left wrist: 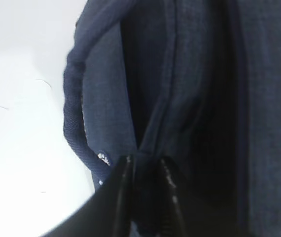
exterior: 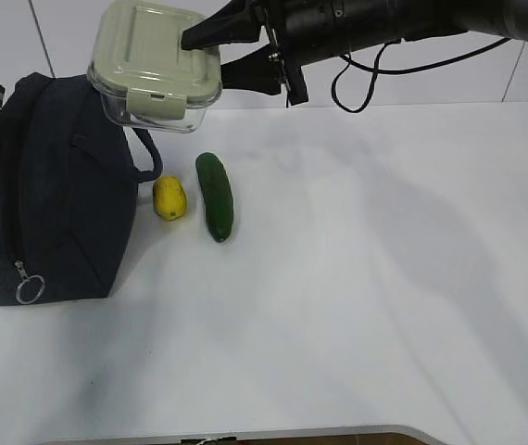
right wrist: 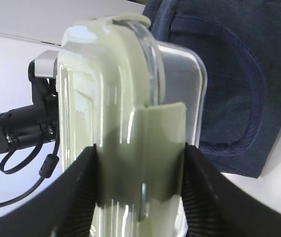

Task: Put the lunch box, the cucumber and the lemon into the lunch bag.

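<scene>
Right gripper (right wrist: 140, 192) clamped on lunch box (exterior: 156, 67), above lunch bag (exterior: 56, 199); left gripper (left wrist: 143, 170) pinching bag fabric.

No legible text, label, brand, number or sign appears in any of the 3 views. The lunch box (exterior: 156, 68) shows a plain pale green lid without markings. The lunch bag (exterior: 51, 190), just left of the lunch box, shows plain dark fabric with no readable tag or logo. The cucumber (exterior: 215, 196) and lemon (exterior: 169, 197), below the lunch box, carry no stickers.
</scene>
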